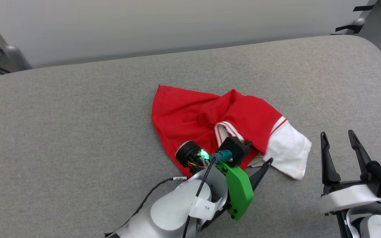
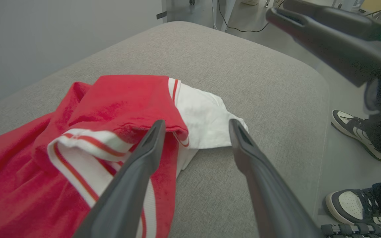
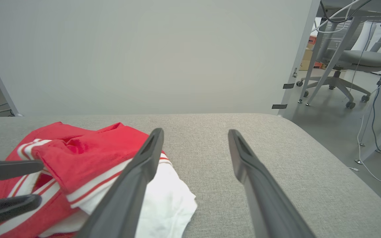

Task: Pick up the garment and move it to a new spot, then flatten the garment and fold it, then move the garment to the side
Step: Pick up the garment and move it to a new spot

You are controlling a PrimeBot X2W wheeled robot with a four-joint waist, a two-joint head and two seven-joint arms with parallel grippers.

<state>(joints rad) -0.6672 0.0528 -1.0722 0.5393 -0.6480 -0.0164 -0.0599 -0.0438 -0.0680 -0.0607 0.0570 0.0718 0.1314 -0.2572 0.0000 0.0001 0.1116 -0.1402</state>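
One table (image 1: 78, 132) carries everything: a pad covered in grey woven cloth with a fine fleck, rounded at its far right corner, standing against one plain pale wall panel (image 1: 177, 23)

One garment (image 1: 190, 115) lies crumpled near the middle of the table, a little nearer the front edge than the back. It is soft red knit, bunched into loose folds, with a pointed corner towards the back left. One band of red-and-white striped ribbed trim (image 1: 225, 130) curls out of the folds. One white short sleeve (image 1: 289, 152) spreads flat on the garment's right side, towards the right edge of the table

The left gripper (image 2: 197, 125) is over the garment's front edge. Its two long, dark, smooth, tapering fingers stand wide apart and grip nothing; in the left wrist view one lies across the red cloth and the other over bare grey pad beside the sleeve

The right gripper (image 1: 337, 133) is at the front right of the table, apart from the sleeve, its two fingers likewise spread wide with nothing between them

Past the table's right edge, a person's two dark-and-white laced shoes (image 2: 352, 129) stand on the smooth floor
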